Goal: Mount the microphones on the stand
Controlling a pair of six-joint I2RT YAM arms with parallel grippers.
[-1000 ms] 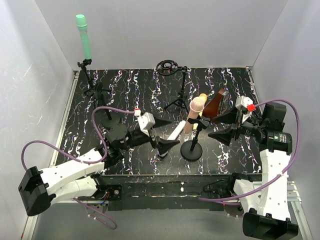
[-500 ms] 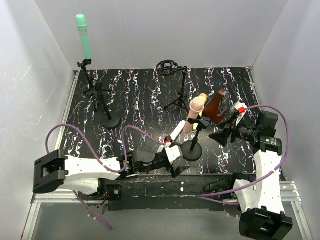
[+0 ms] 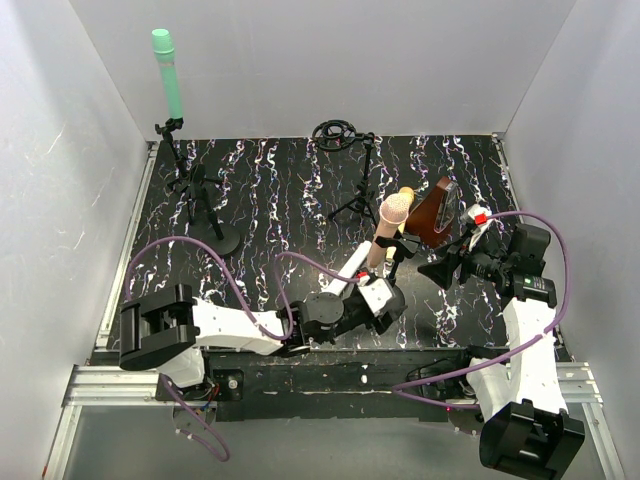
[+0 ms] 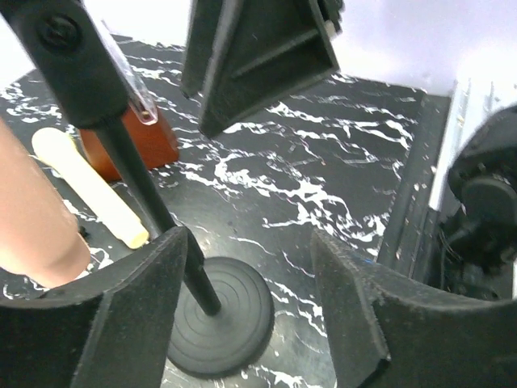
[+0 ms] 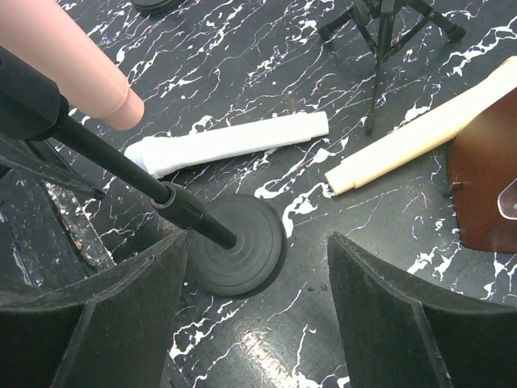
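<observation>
The peach-pink microphone (image 3: pixel 391 226) sits in the clip of the round-base stand (image 3: pixel 378 283) at mid table. The mint green microphone (image 3: pixel 166 80) stands upright in a stand at the back left. The white microphone (image 3: pixel 351 268) lies flat beside the round base, and the yellow microphone (image 3: pixel 405 197) lies behind the pink one. My left gripper (image 3: pixel 388 300) is open and empty, its jaws either side of the stand's pole. My right gripper (image 3: pixel 432 255) is open and empty just right of the stand. The white (image 5: pixel 230 141), yellow (image 5: pixel 420 133) and pink (image 5: pixel 65 48) microphones show in the right wrist view.
A brown wedge (image 3: pixel 432 212) stands behind my right gripper. A tripod with a ring mount (image 3: pixel 340 135) stands at the back centre. Another round-base stand (image 3: pixel 220 240) is at the left. White walls enclose the table on three sides.
My left arm has moved a little closer to the round-base stand and lowered its open gripper by the pole. My right gripper has shifted slightly toward the stand.
</observation>
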